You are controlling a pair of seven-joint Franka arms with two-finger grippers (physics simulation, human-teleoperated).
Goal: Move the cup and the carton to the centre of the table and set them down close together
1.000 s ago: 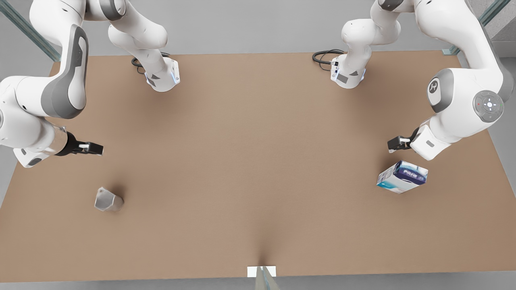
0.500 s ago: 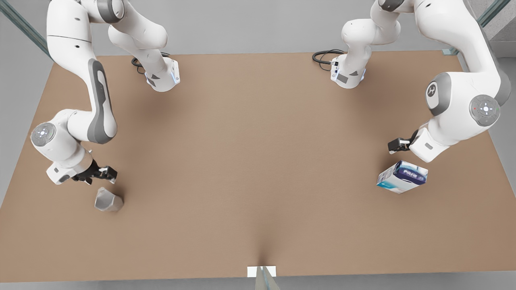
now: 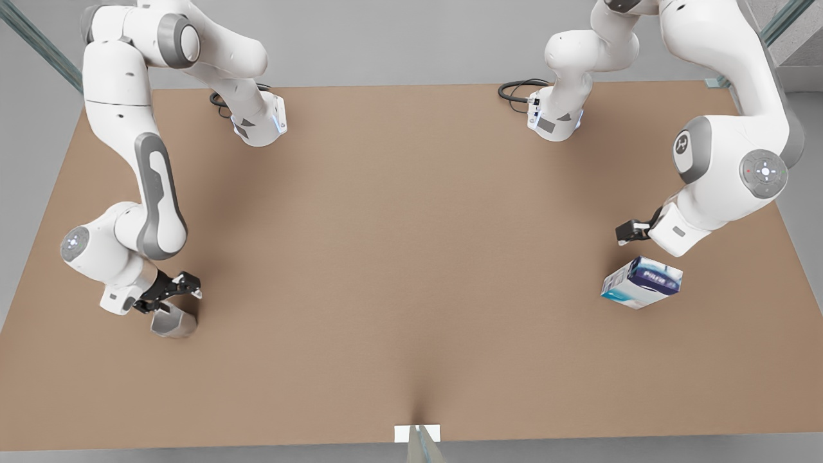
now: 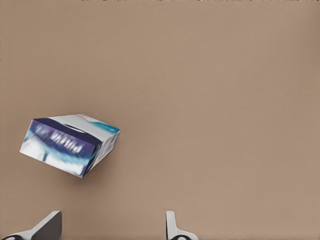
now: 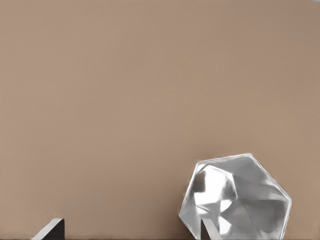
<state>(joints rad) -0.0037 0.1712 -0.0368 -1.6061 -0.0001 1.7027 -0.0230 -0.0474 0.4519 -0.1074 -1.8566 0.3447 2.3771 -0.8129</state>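
**Both grippers open, one by the cup, one by the carton**

The table [image 3: 411, 270] is a plain light-brown top, and the two task objects stand far apart on it, near opposite ends. The cup [image 3: 172, 323], a silvery-grey faceted tumbler, stands at the front view's left, toward the near edge. The carton [image 3: 642, 282], white and teal with a dark blue-purple face bearing pale lettering, rests at the front view's right, tilted so that one corner points toward the near edge.

The right gripper [image 3: 168, 297] is the one at the front view's left, since its wrist camera looks straight down into the cup [image 5: 235, 197]. It hangs just above the cup's far rim, with its fingers spread apart. In the right wrist view one fingertip [image 5: 209, 231] overlaps the cup's rim while the other [image 5: 50, 230] stands well off to the side over bare table [image 5: 150, 90]. The cup is not between the fingers, and contact cannot be judged.

The left gripper [image 3: 633, 231] is at the front view's right, near the carton on its far side but apart from it. In the left wrist view the carton [image 4: 70, 144] lies ahead of the gripper, closer to one fingertip [image 4: 47, 227] than to the other [image 4: 172, 227]. The fingers stand wide apart with only bare table [image 4: 215, 100] between them, and they hold nothing.
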